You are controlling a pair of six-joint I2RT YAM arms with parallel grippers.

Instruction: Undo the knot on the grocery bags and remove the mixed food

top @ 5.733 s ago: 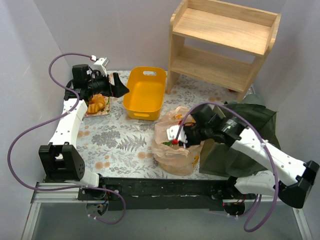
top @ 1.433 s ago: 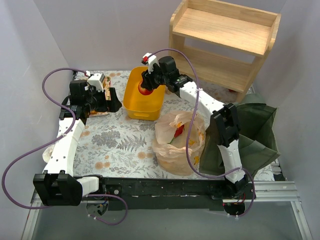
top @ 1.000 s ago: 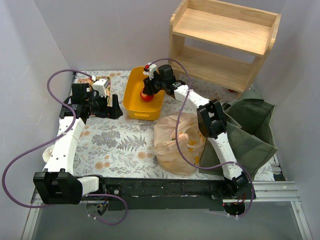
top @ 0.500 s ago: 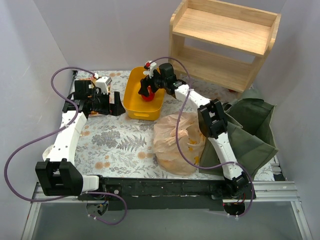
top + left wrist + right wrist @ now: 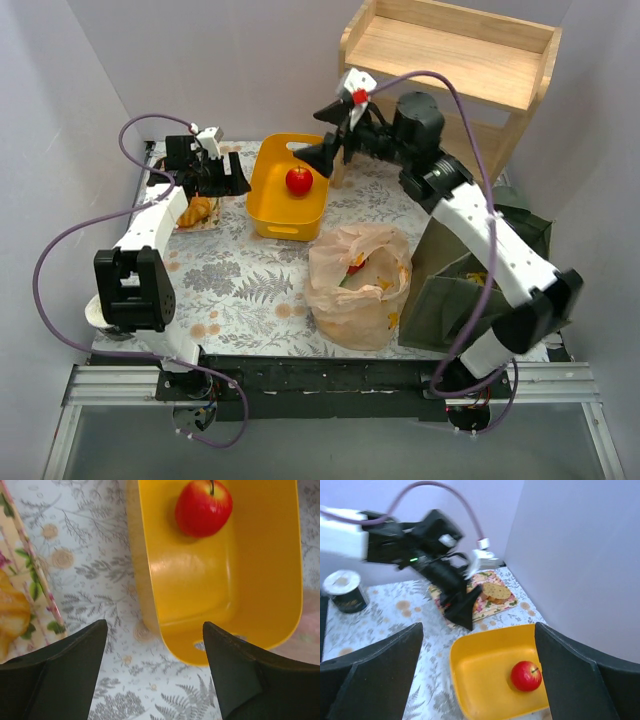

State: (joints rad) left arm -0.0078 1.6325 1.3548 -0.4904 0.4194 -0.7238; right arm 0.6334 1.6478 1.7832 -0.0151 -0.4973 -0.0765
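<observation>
The thin tan plastic bag (image 5: 352, 300) stands on the table with its mouth open; the knot is not visible. Red, green and orange pieces of the mixed food (image 5: 357, 267) show inside it. A red apple (image 5: 298, 181) (image 5: 203, 507) (image 5: 526, 676) lies alone in the yellow bin (image 5: 281, 213). A brown bread slice (image 5: 495, 591) and a golden pastry (image 5: 196, 208) rest on the floral plate (image 5: 207, 226). My right gripper (image 5: 322, 157) (image 5: 479, 630) hangs open and empty above the bin's far end. Left of the bin, my left gripper (image 5: 240, 178) (image 5: 155, 626) is open and empty beside the plate.
A wooden shelf unit (image 5: 450, 80) stands at the back right. A dark green tote (image 5: 470, 290) slumps right of the plastic bag. A small dark can (image 5: 342, 590) sits near the left wall. Grey walls close in the table on both sides.
My right gripper has opened and lifted back out of the yellow bin, leaving the apple lying there. The left gripper has shifted slightly toward the back of the table and its jaws have narrowed a little.
</observation>
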